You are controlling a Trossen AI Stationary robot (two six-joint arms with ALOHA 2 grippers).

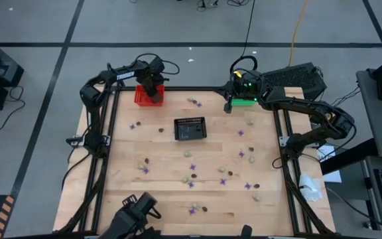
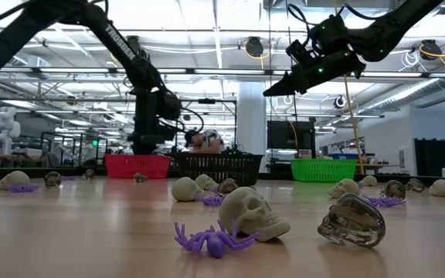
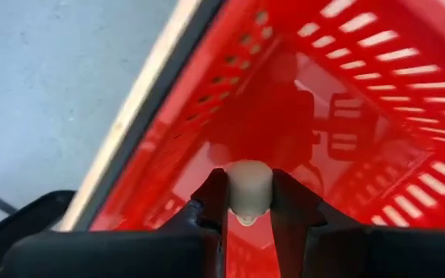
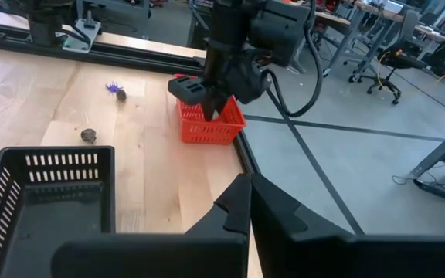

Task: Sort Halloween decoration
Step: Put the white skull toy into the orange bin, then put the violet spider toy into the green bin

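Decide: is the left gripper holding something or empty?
Holding. The left gripper pinches a pale beige skull between its fingers, over the red basket.

high: straight down on table [image 1: 178, 192] | low: level across it | left wrist: close inside red basket [image 3: 377, 85] | right wrist: farther, sees same basket
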